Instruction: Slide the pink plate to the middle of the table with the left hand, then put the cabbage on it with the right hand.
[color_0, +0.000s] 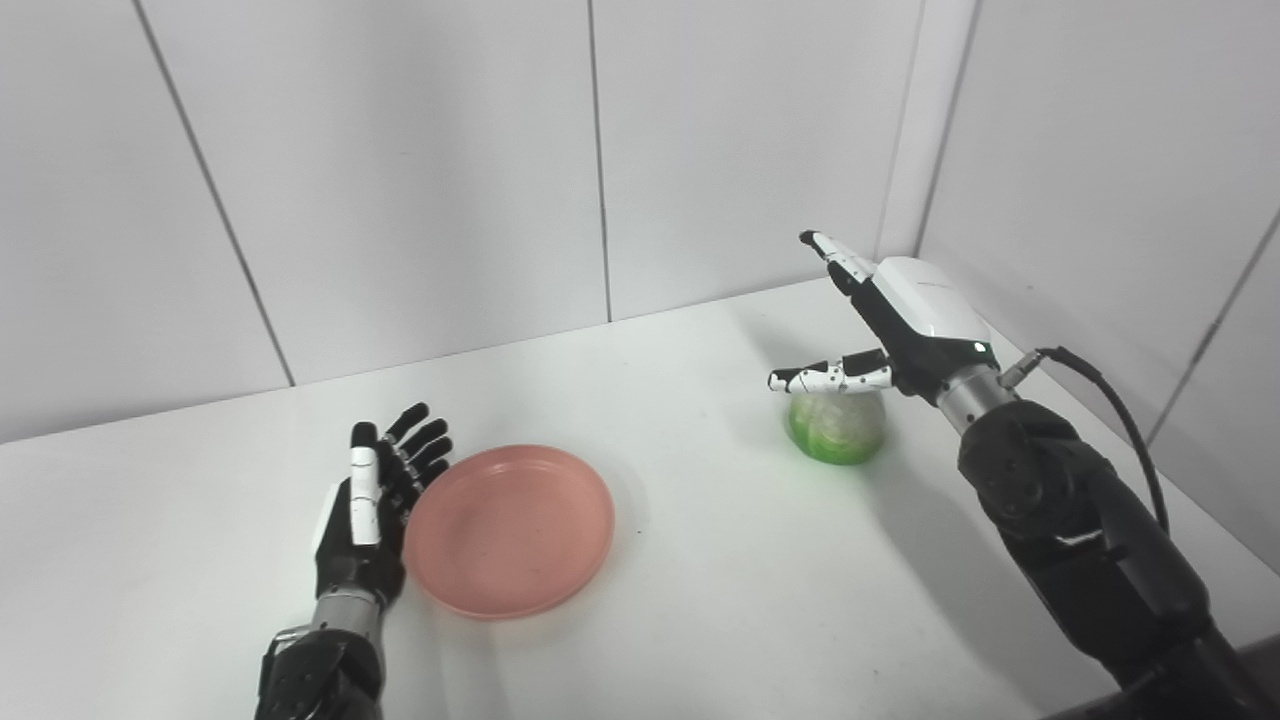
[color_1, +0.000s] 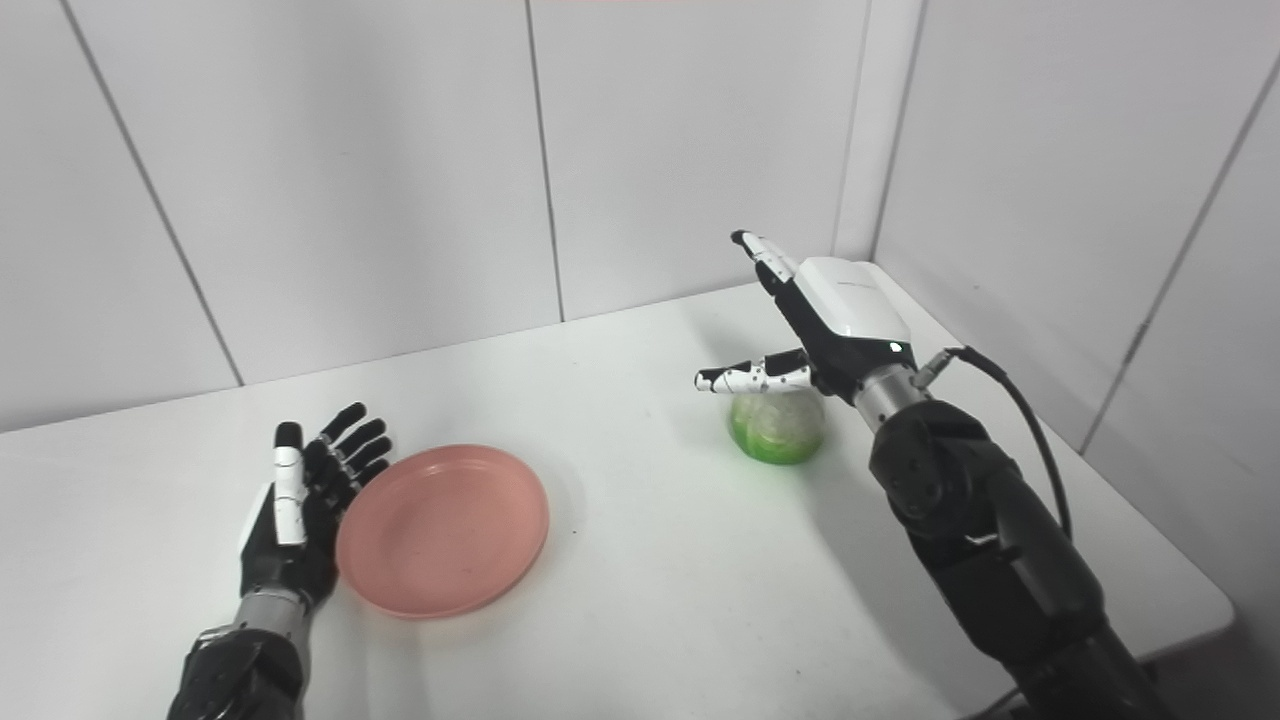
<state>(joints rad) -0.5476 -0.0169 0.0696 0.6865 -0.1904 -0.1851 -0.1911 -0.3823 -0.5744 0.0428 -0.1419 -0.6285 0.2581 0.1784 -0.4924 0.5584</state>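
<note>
The pink plate (color_0: 508, 530) lies flat on the white table (color_0: 700, 600), left of the middle. My left hand (color_0: 372, 505) is open, palm toward the plate, resting against its left rim. The green cabbage (color_0: 836, 424) sits on the table at the right. My right hand (color_0: 885, 320) is open and raised just above and behind the cabbage, fingers spread, thumb (color_0: 830, 377) over the cabbage's top, holding nothing.
White wall panels close the back and right sides of the table. The table's right edge (color_1: 1150, 520) runs near my right arm (color_1: 990, 540).
</note>
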